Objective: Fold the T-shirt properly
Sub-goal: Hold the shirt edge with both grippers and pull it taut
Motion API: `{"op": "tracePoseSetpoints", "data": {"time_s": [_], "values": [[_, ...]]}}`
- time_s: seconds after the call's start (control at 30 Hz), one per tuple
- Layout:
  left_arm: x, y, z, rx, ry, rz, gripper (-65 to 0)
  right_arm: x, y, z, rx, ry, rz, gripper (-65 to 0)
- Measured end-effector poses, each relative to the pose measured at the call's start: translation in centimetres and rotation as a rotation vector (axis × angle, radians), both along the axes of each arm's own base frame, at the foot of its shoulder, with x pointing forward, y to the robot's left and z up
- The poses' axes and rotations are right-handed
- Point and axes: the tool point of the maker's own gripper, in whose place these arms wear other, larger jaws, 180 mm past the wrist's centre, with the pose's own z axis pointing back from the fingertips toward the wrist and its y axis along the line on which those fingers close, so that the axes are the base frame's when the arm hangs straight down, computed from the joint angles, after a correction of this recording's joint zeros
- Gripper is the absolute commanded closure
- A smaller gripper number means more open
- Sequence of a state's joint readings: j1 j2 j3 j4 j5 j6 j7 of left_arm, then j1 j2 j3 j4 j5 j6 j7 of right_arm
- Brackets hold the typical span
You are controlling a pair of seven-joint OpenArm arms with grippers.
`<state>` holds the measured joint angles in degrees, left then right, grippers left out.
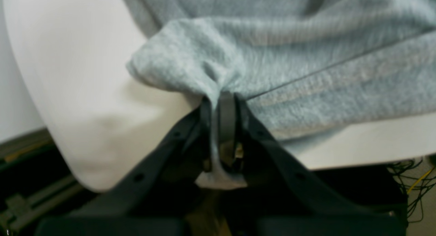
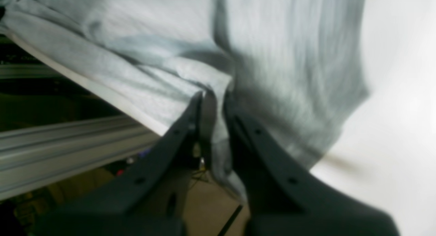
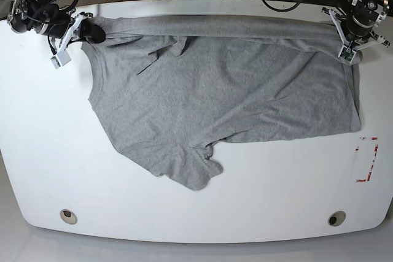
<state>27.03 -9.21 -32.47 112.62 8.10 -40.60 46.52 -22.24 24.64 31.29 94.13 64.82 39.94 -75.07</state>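
At the table's far edge, grey fabric is pinched in the closed left gripper (image 1: pixel 223 103) and right gripper (image 2: pixel 213 99). Between them the T-shirt (image 3: pixel 221 102) is stretched, spread plain side up across the white table (image 3: pixel 55 151).

The T-shirt (image 3: pixel 227 96) is heather grey, plain on the side that shows. The table (image 3: pixel 55 151) under it is white. A marker (image 3: pixel 367 159) of red and white stripes lies on the table.
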Motion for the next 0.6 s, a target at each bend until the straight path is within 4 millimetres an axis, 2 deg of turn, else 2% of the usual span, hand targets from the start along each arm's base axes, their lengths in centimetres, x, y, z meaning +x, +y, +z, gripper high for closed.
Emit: {"op": "tracePoseSetpoints", "data": {"time_s": [0.1,0.27,0.4,0.47,0.6], "values": [[0.3,-0.1,0.1,-0.002,-0.008,0.001,0.0,0.3,0.1,0.0,0.0,-0.005,0.0,0.0],[3.1,-0.5,1.5,-0.038,-0.104,0.023,0.0,2.2,0.6,0.5,0.012,-0.053,-0.009,0.0],[4.9,-0.6,2.5,-0.046,-0.16,0.025,0.0,3.8,0.0,0.6,-0.013,-0.078,-0.027,0.0],[5.3,-0.6,2.4,-0.059,-0.169,0.025,0.0,4.0,-0.4,0.2,-0.03,-0.065,-0.031,0.0],[5.5,0.4,0.7,-0.08,-0.122,0.039,0.0,5.2,-0.5,0.0,-0.023,-0.076,-0.054,0.0]]}}
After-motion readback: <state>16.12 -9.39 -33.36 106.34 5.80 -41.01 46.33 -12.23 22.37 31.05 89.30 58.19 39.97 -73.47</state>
